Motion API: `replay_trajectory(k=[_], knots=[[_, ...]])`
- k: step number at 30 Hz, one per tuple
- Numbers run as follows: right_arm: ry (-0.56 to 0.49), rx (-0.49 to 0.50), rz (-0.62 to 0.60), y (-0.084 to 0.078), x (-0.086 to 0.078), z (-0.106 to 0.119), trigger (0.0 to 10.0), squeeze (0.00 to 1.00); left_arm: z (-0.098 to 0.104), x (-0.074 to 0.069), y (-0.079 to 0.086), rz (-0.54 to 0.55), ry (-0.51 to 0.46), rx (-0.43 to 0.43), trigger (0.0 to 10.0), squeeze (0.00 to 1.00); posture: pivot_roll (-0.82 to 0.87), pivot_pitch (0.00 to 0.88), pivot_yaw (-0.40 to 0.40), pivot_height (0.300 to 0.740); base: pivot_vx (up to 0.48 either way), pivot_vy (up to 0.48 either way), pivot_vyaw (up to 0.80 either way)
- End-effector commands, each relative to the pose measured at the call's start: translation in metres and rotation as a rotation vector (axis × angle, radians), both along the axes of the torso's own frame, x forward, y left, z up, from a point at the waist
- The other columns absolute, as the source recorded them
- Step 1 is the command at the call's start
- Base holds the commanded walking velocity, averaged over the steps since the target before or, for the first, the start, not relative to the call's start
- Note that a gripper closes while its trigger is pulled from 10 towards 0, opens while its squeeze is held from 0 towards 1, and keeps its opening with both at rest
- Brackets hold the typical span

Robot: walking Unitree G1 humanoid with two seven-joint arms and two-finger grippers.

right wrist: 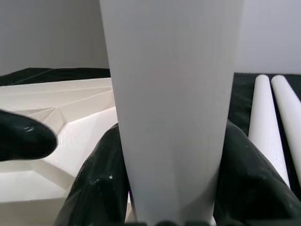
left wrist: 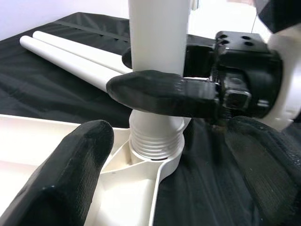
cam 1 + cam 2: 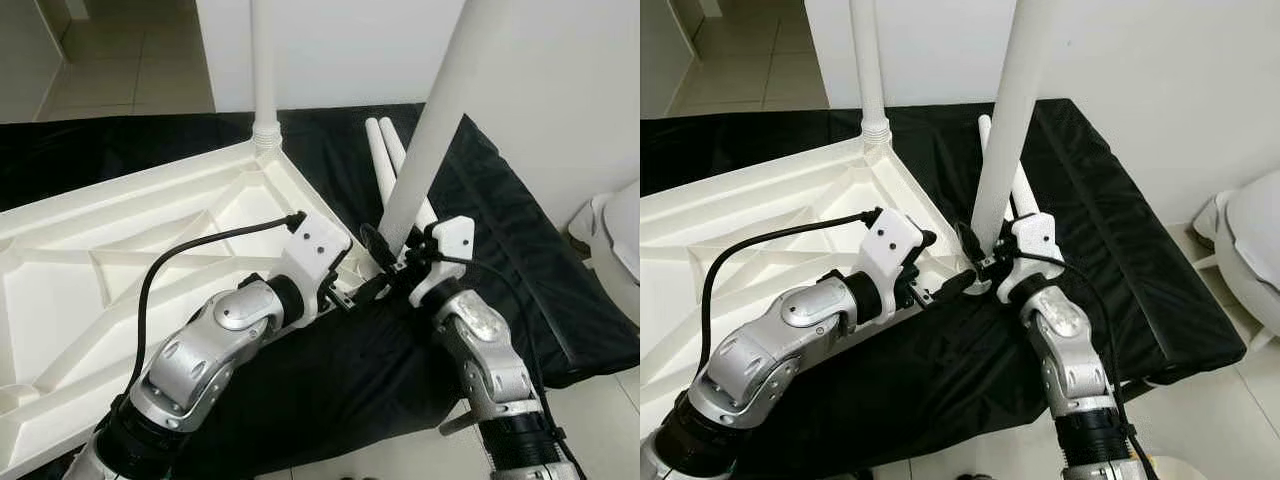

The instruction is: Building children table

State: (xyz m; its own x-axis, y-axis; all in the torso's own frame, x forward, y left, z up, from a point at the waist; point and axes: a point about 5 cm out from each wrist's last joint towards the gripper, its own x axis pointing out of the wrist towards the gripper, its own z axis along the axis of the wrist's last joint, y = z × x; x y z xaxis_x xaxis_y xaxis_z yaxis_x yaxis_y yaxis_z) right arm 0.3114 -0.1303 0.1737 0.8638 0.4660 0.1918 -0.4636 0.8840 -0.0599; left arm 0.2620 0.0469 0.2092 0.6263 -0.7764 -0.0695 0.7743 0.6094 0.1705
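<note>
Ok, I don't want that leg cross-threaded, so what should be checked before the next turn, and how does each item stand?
1. Right pincer gripping the leg: ok, fingers on both sides of it.
2. Leg's threaded end in the tabletop corner socket: ok.
3. Leg fully screwed in: not ok, threads exposed.
4. Leg straight in socket: cannot tell.
5. Left pincer off the leg: ok, open beside the socket.
6. Spare legs out of the way: ok, lying on the black cloth.

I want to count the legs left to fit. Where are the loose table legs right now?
Two loose legs lie side by side on the black cloth, beyond the tabletop corner where the right gripper clamps an upright leg.
</note>
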Motion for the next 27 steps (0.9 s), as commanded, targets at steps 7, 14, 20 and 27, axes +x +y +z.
replay_trajectory(k=[7, 14, 20, 27], knots=[[0.225, -0.022, -0.062, -0.012, 0.000, -0.044, 10.0, 0.00, 0.001, -0.004, -0.002, -0.057, 0.012, 0.002, 10.0, 0.00, 0.02, 0.149, -0.024, 0.740, 0.000, 0.000, 0.00], [0.141, -0.060, -0.045, -0.011, -0.008, -0.043, 10.0, 0.00, 0.001, -0.004, -0.001, -0.055, 0.009, 0.001, 10.0, 0.00, 0.02, 0.148, -0.023, 0.740, 0.000, 0.000, 0.00], [0.109, -0.034, -0.035, -0.011, -0.019, -0.046, 10.0, 0.00, 0.002, -0.004, -0.001, -0.055, 0.007, 0.002, 10.0, 0.00, 0.02, 0.147, -0.023, 0.740, 0.000, 0.000, 0.00], [0.059, -0.065, -0.035, -0.010, -0.021, -0.042, 10.0, 0.00, 0.002, -0.003, -0.003, -0.061, 0.009, 0.002, 10.0, 0.00, 0.01, 0.137, -0.022, 0.740, 0.000, 0.000, 0.00]])
